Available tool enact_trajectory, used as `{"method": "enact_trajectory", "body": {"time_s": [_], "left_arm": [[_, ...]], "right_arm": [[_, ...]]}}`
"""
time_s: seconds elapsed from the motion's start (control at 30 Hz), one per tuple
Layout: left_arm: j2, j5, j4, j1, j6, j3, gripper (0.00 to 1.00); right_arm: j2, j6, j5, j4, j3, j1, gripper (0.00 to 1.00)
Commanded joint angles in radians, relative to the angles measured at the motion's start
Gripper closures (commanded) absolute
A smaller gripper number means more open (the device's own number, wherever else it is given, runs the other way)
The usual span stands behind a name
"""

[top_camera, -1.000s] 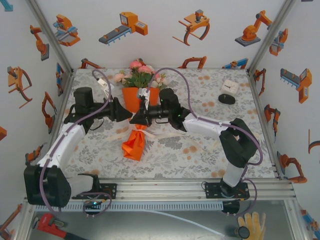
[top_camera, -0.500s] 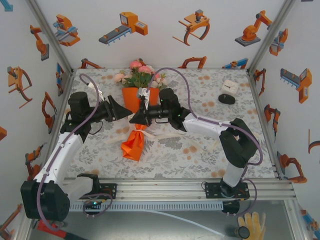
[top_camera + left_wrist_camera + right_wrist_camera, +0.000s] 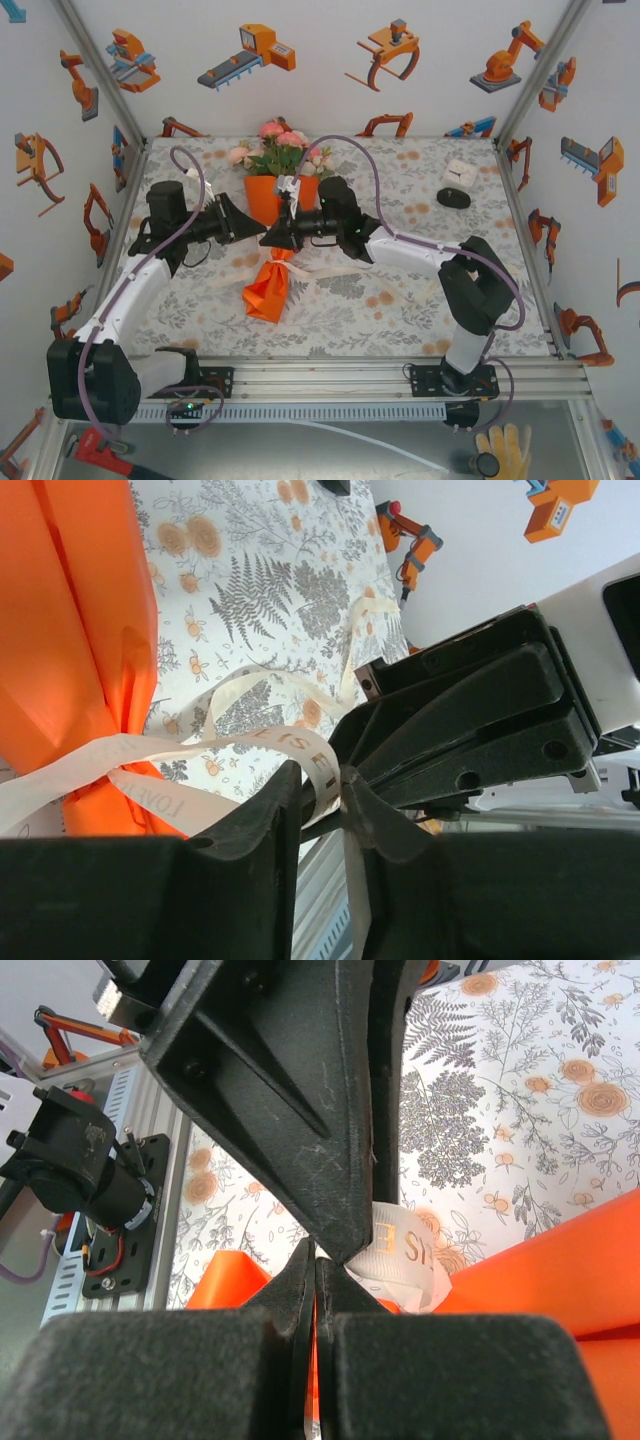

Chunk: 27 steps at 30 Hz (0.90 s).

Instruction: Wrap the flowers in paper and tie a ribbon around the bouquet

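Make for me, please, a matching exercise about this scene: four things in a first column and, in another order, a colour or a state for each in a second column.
Column 1
1. paper
2. ribbon
3. right tool
4. glove

Column 2
A. shut
B. yellow
C. bright orange
D. cream-white with printed letters

Right pairs: 1-C; 2-D; 3-A; 4-B
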Motion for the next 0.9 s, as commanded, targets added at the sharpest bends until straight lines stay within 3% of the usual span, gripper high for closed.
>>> {"method": "enact_trajectory", "body": {"time_s": [0.0, 0.03, 0.13, 0.2, 0.27, 0.37, 0.47, 0.53, 0.6, 0.67, 0.77, 0.87], "left_arm": [[-0.013, 0.037, 0.016, -0.011, 0.002, 0.021, 0.91], [-0.017, 0.040, 0.025, -0.011, 0.000, 0.017, 1.00], [-0.045, 0.036, 0.042, -0.011, -0.005, 0.015, 1.00], [-0.067, -0.001, 0.038, -0.011, -0.010, 0.015, 1.00], [-0.073, -0.016, 0.029, -0.011, -0.007, 0.021, 1.00], [-0.069, -0.013, 0.030, -0.013, -0.009, 0.027, 1.00], [-0.071, -0.013, 0.025, -0.016, -0.003, 0.028, 1.00], [-0.073, -0.013, 0.018, -0.018, 0.005, 0.031, 1.00], [-0.077, -0.006, 0.017, -0.021, 0.013, 0.031, 1.00], [-0.080, -0.005, 0.013, -0.025, 0.019, 0.031, 1.00], [-0.088, -0.007, -0.002, -0.033, 0.039, 0.030, 1.00], [-0.103, -0.009, -0.024, -0.039, 0.062, 0.028, 1.00]], "right_arm": [[0.006, 0.007, 0.000, 0.050, 0.031, 0.001, 1.00], [0.006, 0.007, 0.001, 0.050, 0.030, 0.000, 1.00], [0.002, 0.007, 0.018, 0.050, 0.026, 0.001, 1.00], [-0.026, 0.015, 0.061, 0.049, 0.006, 0.000, 0.69], [-0.093, 0.013, 0.139, 0.040, -0.054, 0.000, 0.53], [-0.256, -0.003, 0.335, -0.094, -0.168, -0.009, 0.50], [-0.432, 0.040, 0.709, -0.327, -0.272, -0.032, 0.50], [-0.496, 0.169, 0.887, -0.559, -0.287, -0.111, 0.52], [-0.541, 0.422, 0.964, -0.803, -0.310, -0.281, 0.56], [-0.581, 0.549, 0.927, -0.912, -0.374, -0.455, 0.58], [-0.603, 0.639, 0.989, -1.033, -0.421, -0.607, 0.57], [-0.552, 0.635, 0.910, -1.052, -0.446, -0.759, 0.57]]}}
